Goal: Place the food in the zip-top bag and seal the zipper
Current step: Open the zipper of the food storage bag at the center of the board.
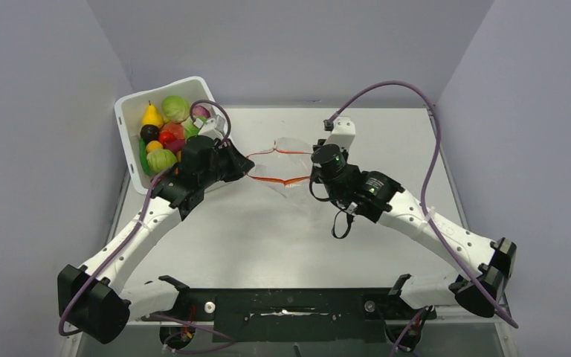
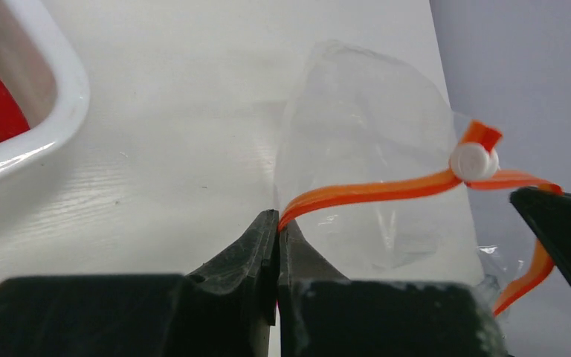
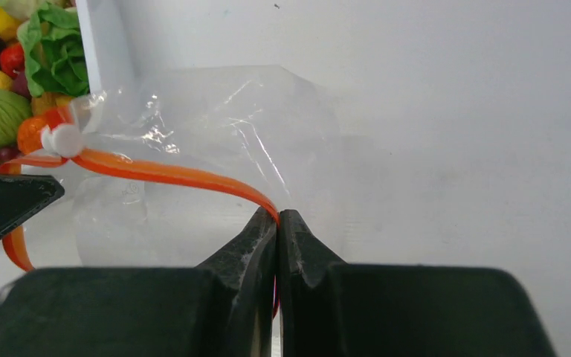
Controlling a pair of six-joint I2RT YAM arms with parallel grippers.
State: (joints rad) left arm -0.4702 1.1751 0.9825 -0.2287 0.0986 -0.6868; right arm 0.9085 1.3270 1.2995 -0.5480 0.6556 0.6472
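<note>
Left wrist view: left pincer (image 2: 277, 219) fully closed, nipping the thin red-orange zipper strip (image 2: 372, 192) of the clear soft plastic zip-top bag (image 2: 364, 126). Right pincer (image 3: 277, 216) likewise closed on the strip, opposite side. Bag is spanned between them over the pale grey counter (image 1: 268, 238), mouth parted, just beside the white rectangular plastic tub (image 1: 128, 126). Small colourful toy fruits and vegetables (image 1: 165, 130) all lie in the tub; none bagged.

Step, as judged: opening the mouth.

Next: one pincer releases and fetches a piece while the other keeps the mouth open.
</note>
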